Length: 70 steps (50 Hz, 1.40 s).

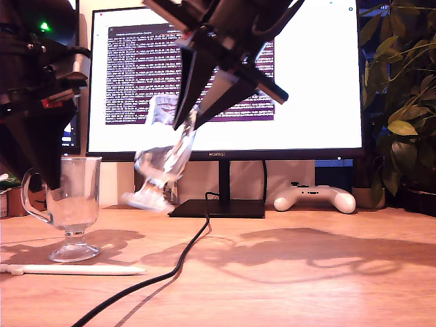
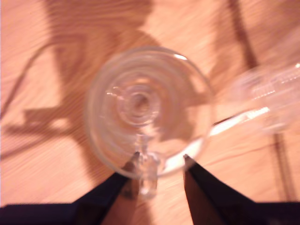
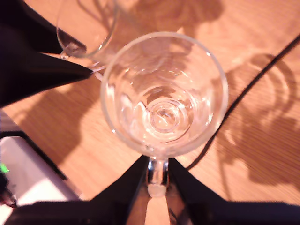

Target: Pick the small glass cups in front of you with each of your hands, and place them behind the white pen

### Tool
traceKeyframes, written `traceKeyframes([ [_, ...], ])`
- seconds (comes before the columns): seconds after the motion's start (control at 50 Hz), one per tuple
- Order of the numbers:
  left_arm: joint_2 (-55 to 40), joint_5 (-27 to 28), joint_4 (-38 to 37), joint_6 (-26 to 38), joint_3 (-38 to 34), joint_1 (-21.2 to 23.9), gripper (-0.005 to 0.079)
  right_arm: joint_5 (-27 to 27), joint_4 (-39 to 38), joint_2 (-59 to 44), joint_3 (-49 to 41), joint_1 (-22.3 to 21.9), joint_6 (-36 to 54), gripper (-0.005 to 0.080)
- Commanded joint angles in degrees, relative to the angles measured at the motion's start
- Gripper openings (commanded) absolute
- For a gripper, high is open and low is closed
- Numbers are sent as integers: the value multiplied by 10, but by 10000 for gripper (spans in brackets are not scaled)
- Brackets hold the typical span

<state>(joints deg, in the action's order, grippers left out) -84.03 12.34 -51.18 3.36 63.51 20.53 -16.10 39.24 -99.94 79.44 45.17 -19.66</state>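
Note:
One small glass cup (image 1: 75,197) stands upright on the wooden table at the exterior view's left, just behind the white pen (image 1: 75,270), which lies flat. My first gripper (image 1: 44,177) hangs over this cup. In the first wrist view its fingers (image 2: 160,157) are open, either side of the handle of the cup (image 2: 150,108). The other cup (image 1: 163,160) hangs tilted in the air at the middle, off the table. My second gripper (image 1: 194,112) is shut on its handle, as the second wrist view shows (image 3: 157,161) with the cup (image 3: 164,93) seen from above.
A black cable (image 1: 170,272) runs from the monitor stand (image 1: 218,208) toward the table's front. A large lit monitor (image 1: 225,75) fills the back. A white game controller (image 1: 315,197) lies at the back right, and a leafy plant (image 1: 402,102) stands at the exterior view's right.

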Motion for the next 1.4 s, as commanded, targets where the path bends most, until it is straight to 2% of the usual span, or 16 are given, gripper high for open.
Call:
traceKeyframes([
  [0.0, 26, 3, 3, 1, -8, 0, 260, -3, -14, -1, 9, 6, -4, -13],
  [0.34, 103, 3, 11, 14, -8, -26, 260, 21, -65, -12, 9, 13, -10, -13],
  [0.5, 125, 3, 10, 17, -8, -44, 260, 37, -67, -19, 9, 13, -9, -13],
  [0.64, 133, 3, 2, 31, -8, -60, 260, 59, -75, -26, 9, 16, -4, -13],
  [0.86, 136, 3, -3, 32, -8, -76, 259, 62, -84, -49, 9, 18, -4, -13],
  [1.18, 136, 3, -2, 46, -8, -85, 259, 92, -91, -58, 9, 28, 2, -11],
  [1.26, 136, 3, -2, 47, -8, -86, 259, 92, -90, -58, 9, 28, 2, 40],
  [1.38, 136, 3, -1, 52, -8, -90, 259, 91, -89, -58, 9, 29, 1, 168],
])
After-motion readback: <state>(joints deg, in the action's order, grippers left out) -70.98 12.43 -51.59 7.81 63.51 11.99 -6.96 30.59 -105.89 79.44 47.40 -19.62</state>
